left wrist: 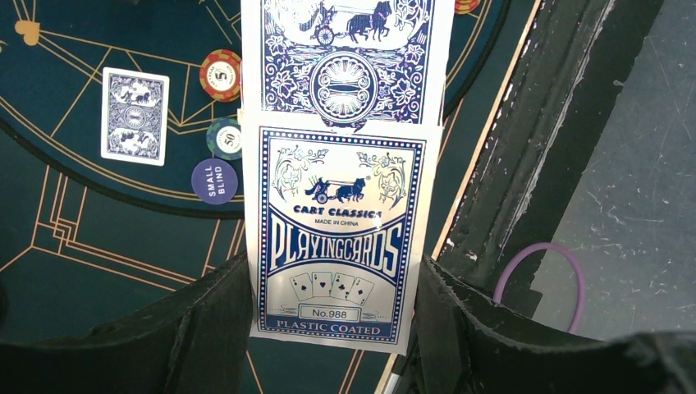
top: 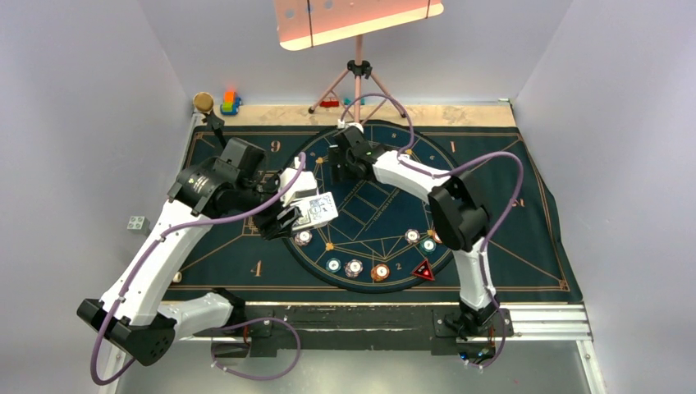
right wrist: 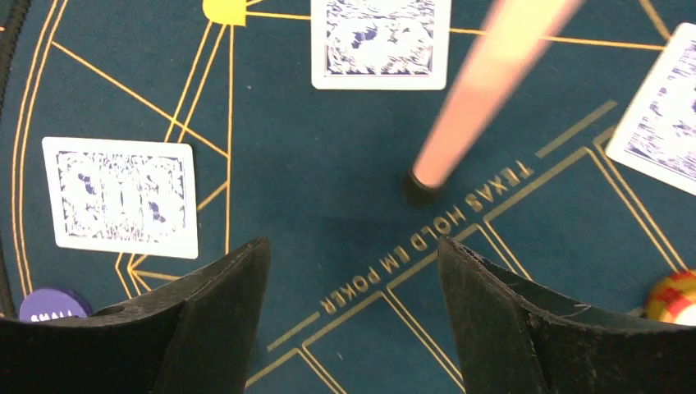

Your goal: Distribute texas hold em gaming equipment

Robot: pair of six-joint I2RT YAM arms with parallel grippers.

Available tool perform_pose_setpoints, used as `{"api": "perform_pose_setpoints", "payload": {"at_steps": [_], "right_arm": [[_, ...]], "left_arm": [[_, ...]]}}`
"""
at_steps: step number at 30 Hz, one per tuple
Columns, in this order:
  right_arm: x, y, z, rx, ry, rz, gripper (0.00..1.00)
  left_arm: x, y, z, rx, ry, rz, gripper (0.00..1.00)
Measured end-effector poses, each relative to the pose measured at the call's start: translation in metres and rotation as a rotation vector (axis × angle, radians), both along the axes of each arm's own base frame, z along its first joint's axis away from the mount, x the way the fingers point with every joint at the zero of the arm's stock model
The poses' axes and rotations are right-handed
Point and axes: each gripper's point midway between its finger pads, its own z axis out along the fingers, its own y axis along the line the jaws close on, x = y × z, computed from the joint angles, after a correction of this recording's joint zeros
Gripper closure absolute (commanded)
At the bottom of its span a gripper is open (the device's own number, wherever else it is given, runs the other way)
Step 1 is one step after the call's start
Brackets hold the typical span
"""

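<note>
Blue-and-white card box, clenched across its width by the left pincer and held over the dark mat. Print reads "CART CLASSICS", "MADE IN CHINA", "PLAYING CARDS", "No.988", "PLASTIC COATED". A carriage-print panel runs on past the box's far end. Flap or deck, cannot tell, so the contents are unconfirmed.

Left wrist view, on the mat beside the box:
- one face-down card
- orange chip marked "5"
- teal chip marked "50"
- just beside it, a dark-blue disc lettered "SMALL BLIND"

Right pincer is released, with nothing between its fingers, low over the mat lettering "TEXAS HOLD EM POKER". That view alone shows three face-down cards lying apart: a left card, a far card and a right card. It also shows a yellow disc at the top edge and a blurred pink tripod leg crossing the frame.

Top view only:
- red-black triangular marker on the near arc of the mat's circle
- striped chips spaced along that arc
- gold numerals "9", "4" and "1" on the mat
- toy blocks on the counter at the far left corner
</note>
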Motion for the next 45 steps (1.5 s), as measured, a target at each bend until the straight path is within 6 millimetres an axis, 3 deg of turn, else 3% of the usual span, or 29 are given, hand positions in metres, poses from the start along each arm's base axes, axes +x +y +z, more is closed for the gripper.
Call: {"api": "perform_pose_setpoints", "payload": {"at_steps": [3, 7, 11, 16, 20, 26, 29, 34, 37, 42, 45], "right_arm": [[-0.006, -0.016, 0.015, -0.01, -0.037, -0.029, 0.23], [0.01, -0.024, 0.028, -0.022, -0.109, -0.084, 0.24], [0.038, -0.025, 0.024, -0.052, -0.15, -0.137, 0.33], [0.068, -0.033, 0.004, -0.086, -0.16, -0.195, 0.5], [0.074, -0.047, 0.002, -0.106, -0.162, -0.232, 0.61], [0.079, -0.058, 0.0, -0.091, -0.16, -0.253, 0.63], [0.08, -0.064, 0.0, -0.096, -0.163, -0.252, 0.61], [0.079, -0.073, -0.002, -0.125, -0.175, -0.265, 0.36], [0.078, -0.083, -0.002, -0.141, -0.175, -0.291, 0.26], [0.066, -0.097, 0.001, -0.153, -0.169, -0.323, 0.23], [0.05, -0.095, 0.008, -0.157, -0.173, -0.31, 0.22]], "left_arm": [[0.0, 0.0, 0.0, -0.001, -0.001, 0.0, 1.0], [0.0, 0.0, 0.0, -0.001, -0.001, 0.0, 1.0], [0.0, 0.0, 0.0, -0.001, -0.001, 0.0, 1.0], [0.0, 0.0, 0.0, 0.002, -0.002, 0.002, 1.0], [0.0, 0.0, 0.0, 0.002, -0.002, 0.002, 1.0], [0.0, 0.0, 0.0, 0.002, -0.002, 0.002, 1.0], [0.0, 0.0, 0.0, 0.002, -0.002, 0.002, 1.0], [0.0, 0.0, 0.0, 0.002, -0.002, 0.002, 1.0], [0.0, 0.0, 0.0, 0.002, -0.002, 0.002, 1.0], [0.001, 0.001, 0.0, 0.002, -0.002, 0.003, 1.0], [0.001, 0.001, 0.0, 0.002, -0.001, 0.006, 1.0]]}}
